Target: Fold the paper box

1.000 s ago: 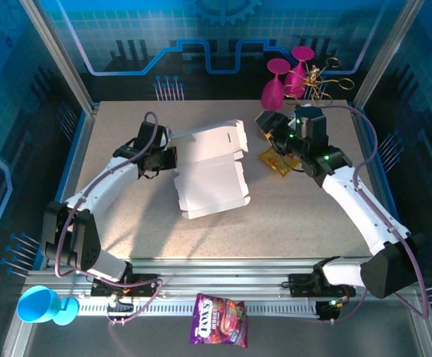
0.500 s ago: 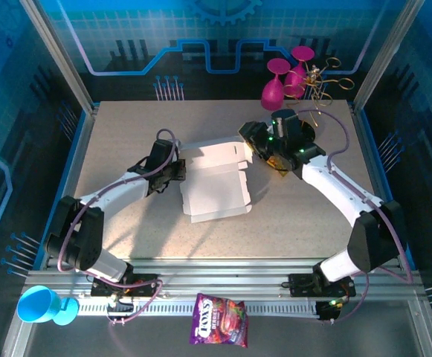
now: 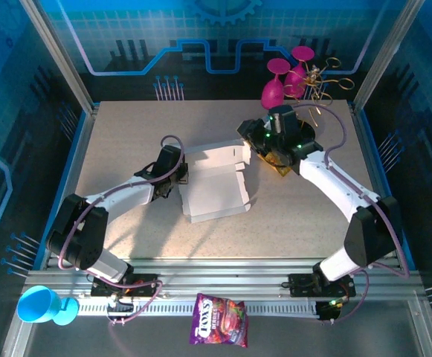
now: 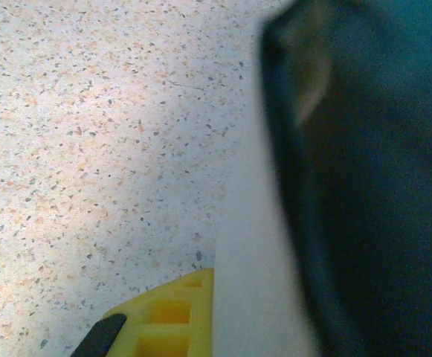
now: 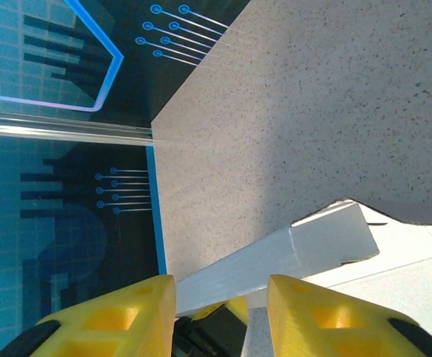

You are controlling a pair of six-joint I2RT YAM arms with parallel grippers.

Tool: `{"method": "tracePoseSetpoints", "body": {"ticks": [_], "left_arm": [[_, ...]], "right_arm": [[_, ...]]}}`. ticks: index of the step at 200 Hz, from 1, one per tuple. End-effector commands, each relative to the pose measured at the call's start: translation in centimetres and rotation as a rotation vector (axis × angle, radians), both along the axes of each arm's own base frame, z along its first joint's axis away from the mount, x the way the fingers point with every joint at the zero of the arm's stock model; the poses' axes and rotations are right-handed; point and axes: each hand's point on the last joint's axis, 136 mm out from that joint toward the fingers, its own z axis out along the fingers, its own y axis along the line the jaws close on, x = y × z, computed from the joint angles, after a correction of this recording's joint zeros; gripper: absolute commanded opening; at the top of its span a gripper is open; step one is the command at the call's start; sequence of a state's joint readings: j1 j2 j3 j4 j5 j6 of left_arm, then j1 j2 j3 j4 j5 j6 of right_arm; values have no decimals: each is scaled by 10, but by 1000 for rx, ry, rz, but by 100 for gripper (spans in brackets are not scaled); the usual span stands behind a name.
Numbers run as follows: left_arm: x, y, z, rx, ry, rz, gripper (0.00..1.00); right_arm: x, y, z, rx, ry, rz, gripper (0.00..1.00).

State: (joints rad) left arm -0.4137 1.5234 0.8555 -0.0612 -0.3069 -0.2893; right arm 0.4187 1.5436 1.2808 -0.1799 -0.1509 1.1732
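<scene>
The paper box (image 3: pixel 214 186) is white card, half raised, in the middle of the table. My left gripper (image 3: pixel 177 175) is at its left edge and is shut on a side flap. In the left wrist view a yellow finger (image 4: pixel 163 318) lies tight against the white flap (image 4: pixel 254 290). The dark blur to the right hides the other finger. My right gripper (image 3: pixel 247 141) is at the box's far right corner. Its jaws (image 5: pixel 221 286) are part open, with a raised white panel (image 5: pixel 305 249) between the yellow fingers (image 5: pixel 111 323).
A golden snack packet (image 3: pixel 278 161) lies under the right arm, right of the box. Pink goblets (image 3: pixel 282 78) and gold wire (image 3: pixel 325 73) stand at the back right. A blue cup (image 3: pixel 41 305) and a purple candy bag (image 3: pixel 219 320) sit by the front rail. The table's blue left edge (image 5: pixel 155 216) is in the right wrist view.
My right gripper has moved left onto the box's far right corner and its jaws have narrowed. My left gripper has moved right with the flap, and the box has drawn narrower.
</scene>
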Motion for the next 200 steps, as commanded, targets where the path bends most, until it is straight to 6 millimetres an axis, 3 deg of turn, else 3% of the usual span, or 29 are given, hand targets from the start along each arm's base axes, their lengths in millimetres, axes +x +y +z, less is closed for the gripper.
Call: {"method": "tracePoseSetpoints", "body": {"ticks": [1, 63, 174, 200], "left_arm": [[0, 4, 4, 9, -31, 36, 0], [-2, 1, -1, 16, -31, 25, 0], [5, -7, 1, 5, -32, 7, 0], [6, -8, 3, 6, -34, 4, 0]], "right_arm": [[2, 6, -16, -47, 27, 42, 38], [14, 17, -34, -94, 37, 103, 39], [4, 26, -54, -98, 92, 137, 41], [0, 15, -54, -142, 92, 121, 41]]}}
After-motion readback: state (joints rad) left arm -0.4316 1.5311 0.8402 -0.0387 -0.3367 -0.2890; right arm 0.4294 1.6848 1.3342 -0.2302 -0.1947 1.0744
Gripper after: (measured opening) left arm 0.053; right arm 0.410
